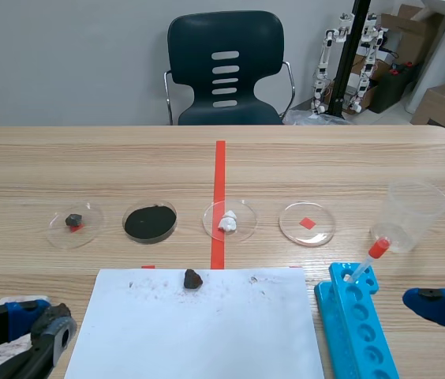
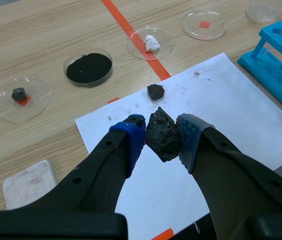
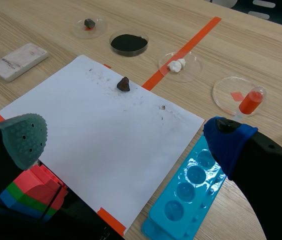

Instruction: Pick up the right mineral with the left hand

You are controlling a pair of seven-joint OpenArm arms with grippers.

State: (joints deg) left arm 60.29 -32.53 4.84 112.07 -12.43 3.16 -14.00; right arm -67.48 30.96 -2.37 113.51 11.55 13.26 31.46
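Left fingers (image 2: 130, 142) clamped on a dark mineral lump (image 2: 162, 134), pinched between the pads. A smaller dark mineral (image 2: 155, 91) lies just ahead of them on white paper (image 2: 226, 100). Right fingers (image 3: 23, 137) stand wide apart, blue tube rack (image 3: 191, 190) beside one.

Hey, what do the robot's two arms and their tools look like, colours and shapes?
Both arms are black. The left tool has two thick black fingers tipped with a blue pad and a grey-blue dotted pad. The right tool carries a grey-green dotted pad and a blue one.

Scene view looking across table (image 1: 65, 166) toward chair (image 1: 195, 47), wrist views close, angled down, all sharing white paper (image 1: 199, 332)
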